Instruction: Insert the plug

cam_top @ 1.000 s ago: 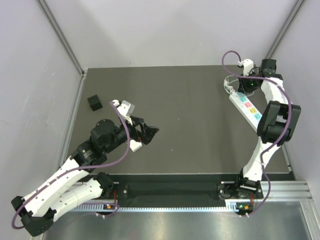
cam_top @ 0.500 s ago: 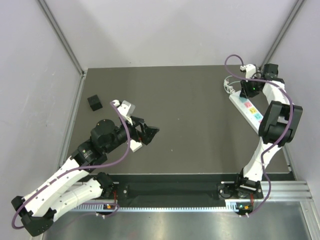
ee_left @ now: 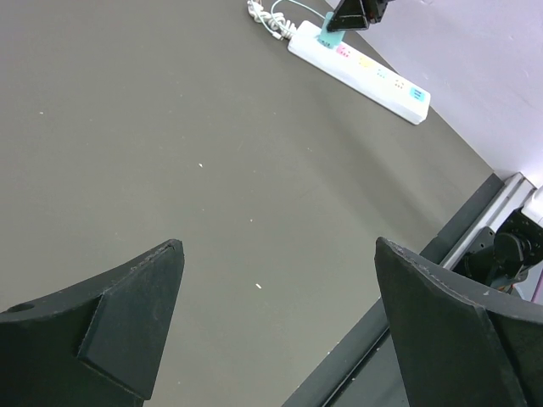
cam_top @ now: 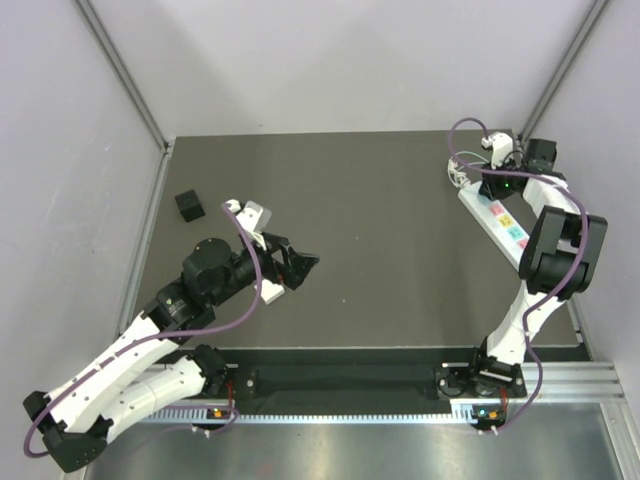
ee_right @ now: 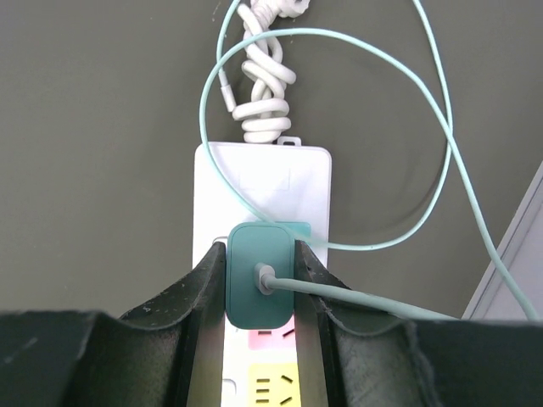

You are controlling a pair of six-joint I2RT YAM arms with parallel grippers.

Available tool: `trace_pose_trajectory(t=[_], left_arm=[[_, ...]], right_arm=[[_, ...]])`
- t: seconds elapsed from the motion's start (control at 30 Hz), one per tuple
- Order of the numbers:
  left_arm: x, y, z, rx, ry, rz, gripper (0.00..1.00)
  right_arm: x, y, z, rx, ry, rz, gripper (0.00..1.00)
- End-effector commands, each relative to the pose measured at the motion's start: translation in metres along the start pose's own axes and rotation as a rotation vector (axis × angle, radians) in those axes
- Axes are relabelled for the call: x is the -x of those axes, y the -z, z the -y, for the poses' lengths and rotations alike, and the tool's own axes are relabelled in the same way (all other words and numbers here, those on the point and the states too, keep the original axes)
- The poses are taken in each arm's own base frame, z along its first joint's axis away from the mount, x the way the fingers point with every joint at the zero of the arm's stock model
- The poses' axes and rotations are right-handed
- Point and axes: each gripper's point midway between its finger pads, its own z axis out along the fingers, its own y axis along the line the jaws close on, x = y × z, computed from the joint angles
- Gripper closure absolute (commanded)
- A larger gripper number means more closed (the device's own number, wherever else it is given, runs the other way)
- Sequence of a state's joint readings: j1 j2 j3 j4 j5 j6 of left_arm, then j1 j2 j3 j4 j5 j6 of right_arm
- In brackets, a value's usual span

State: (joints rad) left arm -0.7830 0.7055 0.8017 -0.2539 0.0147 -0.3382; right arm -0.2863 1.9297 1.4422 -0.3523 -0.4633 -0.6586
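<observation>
The teal plug (ee_right: 260, 287) sits between my right gripper's (ee_right: 260, 280) fingers, which are shut on its two sides. It rests over the far end of the white power strip (ee_right: 261, 182), just above the pink socket (ee_right: 273, 337). Its pale teal cord (ee_right: 424, 182) loops to the right and back. In the top view the right gripper (cam_top: 497, 176) is over the strip's far end (cam_top: 497, 215). My left gripper (cam_top: 296, 262) is open and empty over the mat, far from the strip. The left wrist view shows the strip (ee_left: 373, 75) in the distance.
A coiled white cable (ee_right: 265, 80) lies just beyond the strip's far end. A small black cube (cam_top: 188, 205) sits at the mat's left side. The right wall (cam_top: 600, 130) runs close beside the strip. A metal rail (cam_top: 400, 385) edges the front.
My right gripper has moved down a little over the strip's far end with the plug. The left arm has not moved.
</observation>
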Motion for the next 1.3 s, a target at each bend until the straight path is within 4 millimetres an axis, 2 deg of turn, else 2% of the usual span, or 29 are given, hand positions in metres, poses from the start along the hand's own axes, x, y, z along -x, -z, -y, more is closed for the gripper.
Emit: trace_pose_trajectory(t=[0.0,0.5,0.63,0.77,0.87,1.07,1.27], left_arm=[[0.012,-0.003,0.006,-0.022,-0.005,0.046,0.02],[0.005,-0.009,0.003,-0.012,-0.003,0.020,0.02],[0.004,-0.011,0.004,-0.019,-0.001,0.013,0.01],[0.004,-0.012,0.003,-0.015,-0.003,0.011,0.02],[0.004,-0.012,0.003,-0.014,-0.004,0.013,0.02],[0.006,-0.011,0.002,-0.004,-0.007,0.021,0.02],[0.006,-0.011,0.002,-0.006,-0.009,0.017,0.01]], right_arm=[[0.021,0.010,0.016,-0.049,0.043,0.099,1.00],[0.004,0.000,0.024,-0.083,0.036,0.103,1.00],[-0.014,-0.001,0.023,-0.103,0.012,0.086,1.00],[-0.038,-0.005,0.012,-0.090,-0.023,0.064,1.00],[-0.046,-0.006,0.010,-0.097,-0.056,0.071,1.00],[-0.080,-0.022,0.002,-0.070,-0.121,-0.023,1.00],[-0.086,-0.025,0.000,-0.070,-0.160,-0.011,1.00]])
